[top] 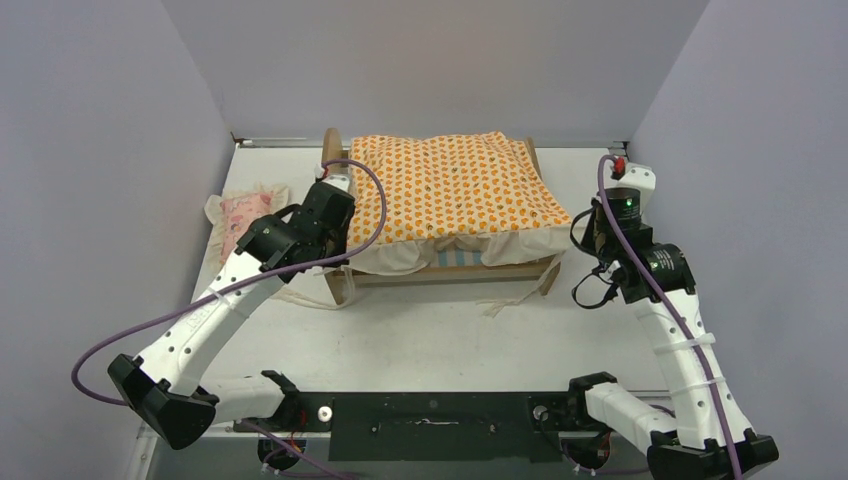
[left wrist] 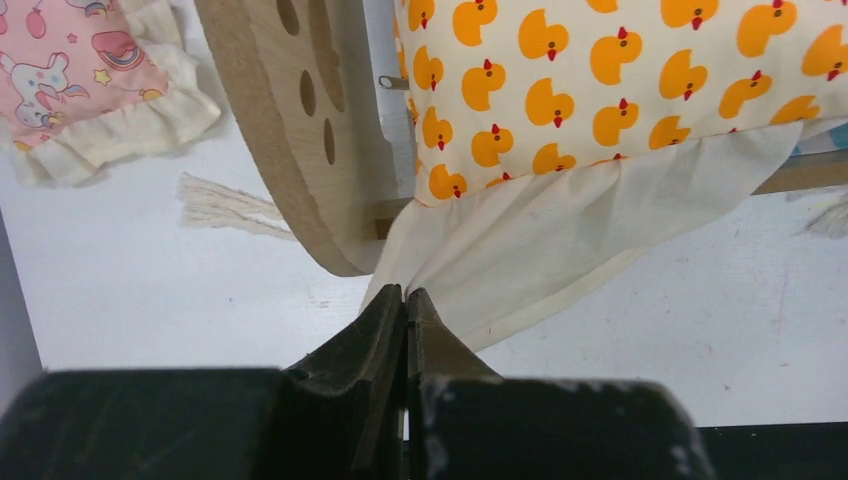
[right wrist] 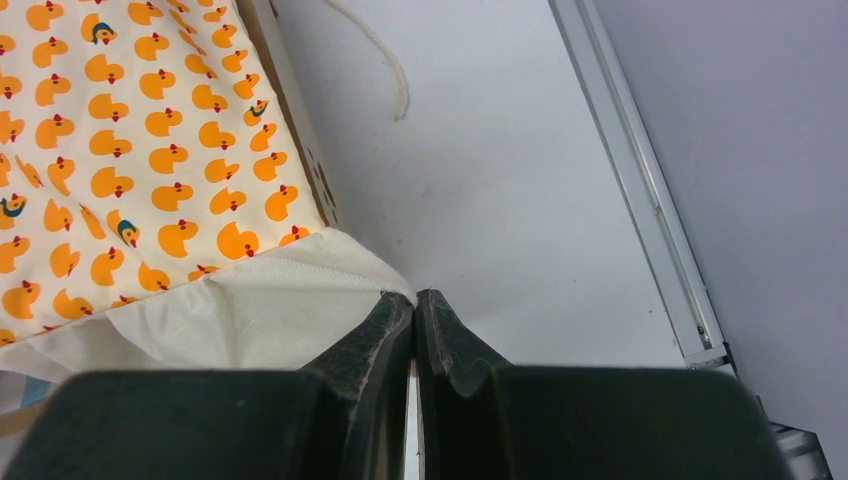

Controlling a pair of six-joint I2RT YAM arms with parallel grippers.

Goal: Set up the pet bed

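Left gripper (left wrist: pixel 405 296) and right gripper (right wrist: pixel 413 298) are pinching shut on the cream ruffle (left wrist: pixel 540 240) of the orange duck-print cushion (top: pixel 450 185) draped over the light plywood pet bed (left wrist: pixel 255 120), far-centre on the white table (top: pixel 450 340); best tugging both corners evenly, keeping it square.

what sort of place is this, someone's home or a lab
Probably a lab test cell, not a home: a white table boxed in by plain grey walls, two robot arms bolted at its near edge, and a small pet bed.
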